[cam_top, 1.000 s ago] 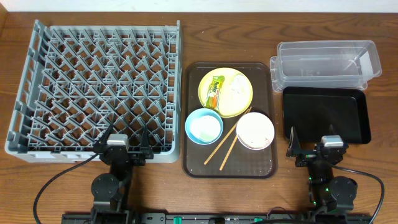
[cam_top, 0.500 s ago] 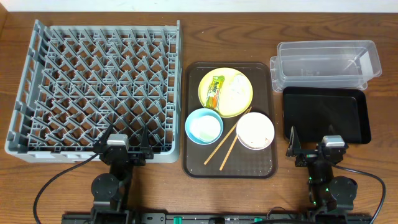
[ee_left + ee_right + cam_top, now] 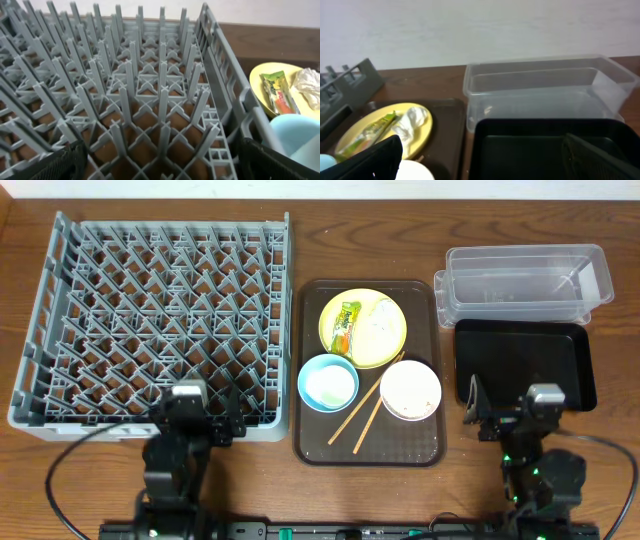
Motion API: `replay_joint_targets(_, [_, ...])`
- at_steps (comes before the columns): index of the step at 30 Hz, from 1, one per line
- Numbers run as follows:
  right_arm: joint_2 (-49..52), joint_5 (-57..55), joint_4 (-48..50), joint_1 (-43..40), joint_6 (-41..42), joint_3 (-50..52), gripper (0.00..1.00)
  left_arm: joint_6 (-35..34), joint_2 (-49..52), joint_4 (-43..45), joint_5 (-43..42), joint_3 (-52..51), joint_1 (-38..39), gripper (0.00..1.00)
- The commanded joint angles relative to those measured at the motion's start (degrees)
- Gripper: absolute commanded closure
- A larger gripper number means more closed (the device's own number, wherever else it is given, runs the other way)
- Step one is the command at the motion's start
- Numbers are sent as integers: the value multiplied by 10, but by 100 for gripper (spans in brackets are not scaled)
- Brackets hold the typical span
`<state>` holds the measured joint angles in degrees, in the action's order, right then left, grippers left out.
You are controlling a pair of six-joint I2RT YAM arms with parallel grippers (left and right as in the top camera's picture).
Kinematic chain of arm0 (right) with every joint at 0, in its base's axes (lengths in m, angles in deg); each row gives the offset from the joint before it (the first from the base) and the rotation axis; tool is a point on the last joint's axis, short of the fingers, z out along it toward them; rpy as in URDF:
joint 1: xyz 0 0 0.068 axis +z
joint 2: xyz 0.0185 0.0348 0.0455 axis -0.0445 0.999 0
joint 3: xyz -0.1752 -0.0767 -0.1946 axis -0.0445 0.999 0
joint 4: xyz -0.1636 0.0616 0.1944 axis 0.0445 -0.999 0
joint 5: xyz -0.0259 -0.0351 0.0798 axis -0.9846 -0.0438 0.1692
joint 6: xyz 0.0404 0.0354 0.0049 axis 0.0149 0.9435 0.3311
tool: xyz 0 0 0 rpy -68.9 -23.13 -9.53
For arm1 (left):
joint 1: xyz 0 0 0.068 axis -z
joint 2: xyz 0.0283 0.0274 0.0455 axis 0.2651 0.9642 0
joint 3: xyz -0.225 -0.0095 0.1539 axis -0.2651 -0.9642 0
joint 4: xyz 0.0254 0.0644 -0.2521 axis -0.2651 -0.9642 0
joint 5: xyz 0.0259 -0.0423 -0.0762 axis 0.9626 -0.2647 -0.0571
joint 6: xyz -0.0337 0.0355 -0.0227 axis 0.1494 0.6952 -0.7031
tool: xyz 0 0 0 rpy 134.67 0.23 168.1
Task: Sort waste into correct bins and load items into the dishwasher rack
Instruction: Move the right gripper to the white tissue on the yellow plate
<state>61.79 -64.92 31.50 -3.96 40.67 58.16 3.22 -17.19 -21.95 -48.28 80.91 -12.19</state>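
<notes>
From overhead, a dark, grained wooden table (image 3: 300,230) carried the grey lattice dishwasher rack (image 3: 160,320) at nine o'clock. A brown serving tray (image 3: 368,450) lay in the middle. On it were a round yellow plate (image 3: 370,352), a light blue bowl (image 3: 328,382), a white-pink bowl (image 3: 410,390) and wooden chopsticks (image 3: 365,412) lying slantwise between the bowls. A printed wrapper (image 3: 347,327) and crumpled white piece (image 3: 380,320) lay on the plate. The clear tub (image 3: 528,252) sat at two o'clock, with the matte black tray (image 3: 520,365) just below it. The left gripper (image 3: 197,418) at seven o'clock and the right gripper (image 3: 507,420) at five o'clock were both spread wide and empty.

The left wrist view showed the rack's upright pegs close up, with wood visible through the floor. The plate's edge, wrapper and blue bowl were at three o'clock.

Only the right wrist view showed much of the pale plain wall (image 3: 470,25) behind the table. It also showed the tub's glossy, see-through sides, with the black tray in front.
</notes>
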Motion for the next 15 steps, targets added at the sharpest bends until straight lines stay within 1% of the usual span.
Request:
replay_joint_targets(1, [78, 44, 0, 11, 10, -66, 1, -9, 68, -35, -4, 84, 0, 2])
replay_joint_targets(4, [177, 86, -5, 11, 3, -134, 1, -9, 142, -101, -4, 155, 0, 2])
replay_joint_targets(7, [277, 134, -45, 11, -26, -217, 1, -9, 206, -174, -4, 221, 0, 2])
replay_joint_targets(9, [349, 156, -98, 12, -38, -287, 1, -9, 247, -227, -4, 269, 0, 2])
replay_joint_targets(12, [448, 159, -193, 25, -57, -394, 1, -9, 296, -290, -4, 329, 0, 2])
replay_joint_targets(15, [542, 157, -298, 57, -116, -503, 1, -9, 333, -336, -6, 372, 0, 2])
